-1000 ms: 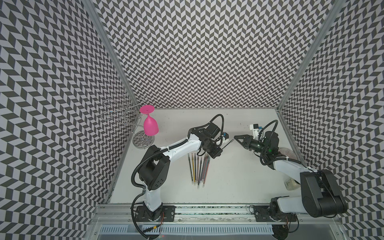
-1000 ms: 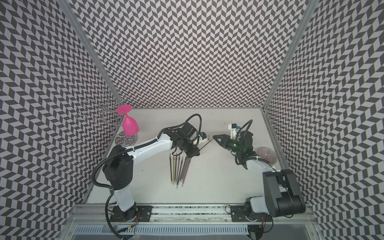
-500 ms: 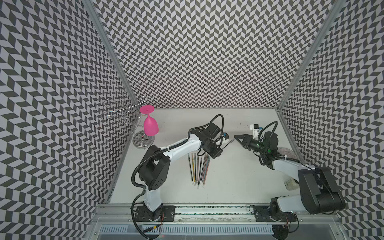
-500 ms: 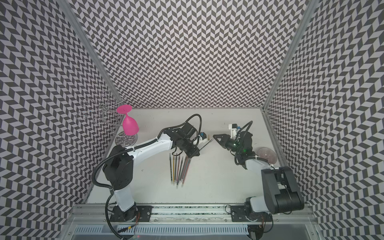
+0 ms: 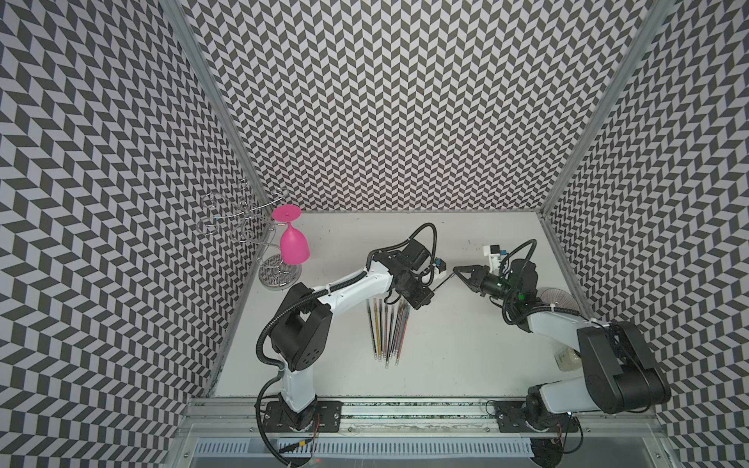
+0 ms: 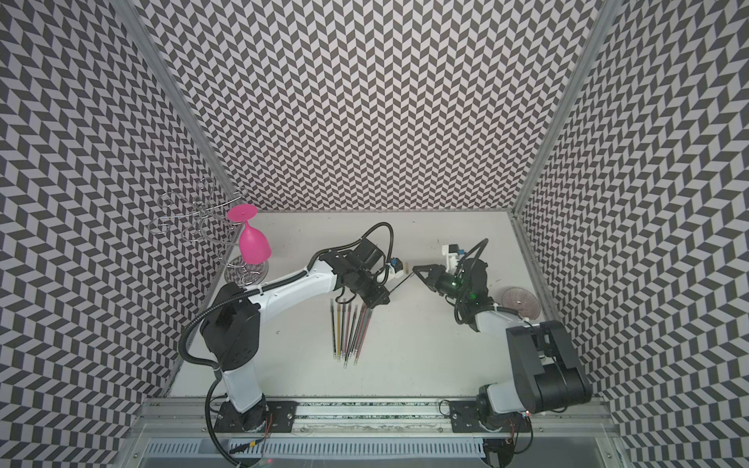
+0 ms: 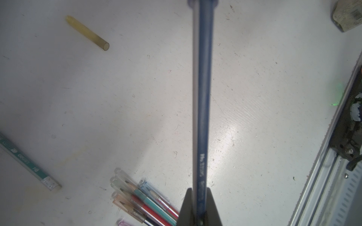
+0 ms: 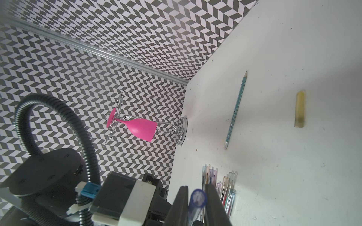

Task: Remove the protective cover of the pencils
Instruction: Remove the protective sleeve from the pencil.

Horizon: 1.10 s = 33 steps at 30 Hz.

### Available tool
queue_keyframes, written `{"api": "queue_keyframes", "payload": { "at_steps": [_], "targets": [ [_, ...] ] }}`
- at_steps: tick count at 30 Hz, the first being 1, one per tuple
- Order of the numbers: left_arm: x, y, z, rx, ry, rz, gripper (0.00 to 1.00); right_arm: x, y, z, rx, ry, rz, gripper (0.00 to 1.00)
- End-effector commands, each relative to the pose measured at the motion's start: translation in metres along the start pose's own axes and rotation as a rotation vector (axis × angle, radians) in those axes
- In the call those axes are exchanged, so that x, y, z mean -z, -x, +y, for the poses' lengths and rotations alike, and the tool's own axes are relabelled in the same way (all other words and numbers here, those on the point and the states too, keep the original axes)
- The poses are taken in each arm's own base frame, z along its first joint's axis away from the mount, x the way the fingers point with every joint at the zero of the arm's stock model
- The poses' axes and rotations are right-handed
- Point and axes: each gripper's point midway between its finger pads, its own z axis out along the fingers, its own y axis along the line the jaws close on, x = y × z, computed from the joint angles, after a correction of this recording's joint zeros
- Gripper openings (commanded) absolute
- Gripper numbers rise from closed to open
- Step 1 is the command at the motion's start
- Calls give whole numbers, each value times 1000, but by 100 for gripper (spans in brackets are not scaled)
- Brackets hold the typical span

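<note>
While the left pincer [image 7: 198, 192] gripped one end of a blue pencil [image 7: 202, 97], holding it tight between its jaws, the right pincer [image 5: 457, 270] faced it from the other side. The right pincer's jaws stood narrow and closed on the pencil's far end, where the clear cover [image 8: 198, 196] sat. The pencil was held off the surface [image 5: 446, 364], spanning the gap between the two arms a little behind the surface's middle.

The other pencils [image 5: 387, 328] lay in a loose, slightly fanned bundle at the middle of the surface. Their pale eraser ends pointed at the front edge and their tips lay under the left arm's wrist. In the left wrist view those tips wore transparent sleeves [image 7: 122, 181].

A teal pencil [image 8: 236, 111] lay alone on the surface with its sharpened point bare. Apart from it lay a yellowish cover [image 7: 88, 33], loose and open at one end.

Near the back left corner a pink glass [image 5: 294, 243] hung upside down from a wire rack [image 5: 243, 219]. A translucent dish [image 5: 561, 300] rested against the right edge.
</note>
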Motion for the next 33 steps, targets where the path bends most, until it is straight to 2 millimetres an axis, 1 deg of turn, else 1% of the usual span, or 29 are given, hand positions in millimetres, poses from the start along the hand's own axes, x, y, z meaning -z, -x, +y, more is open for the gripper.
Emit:
{"api": "queue_keyframes", "payload": {
  "at_steps": [1,2,5,12,25,33],
  "targets": [
    [1,4,-2,-24,1,-2,0,-2,1,8,20,36,-13,14],
    [2,4,-3,-25,1,-2,0,-2,0,8,16,39,-11,12],
    [2,4,-3,-24,2,-4,0,-3,2,7,-6,51,-10,10],
    [0,2,-3,-20,6,0,0,0,12,5,-32,61,-38,9],
    [-2,0,-2,-19,10,10,0,21,46,-5,-5,-4,-113,9],
    [-8,-6,-1,-16,18,39,0,26,62,-7,20,-41,-142,9]
  ]
}}
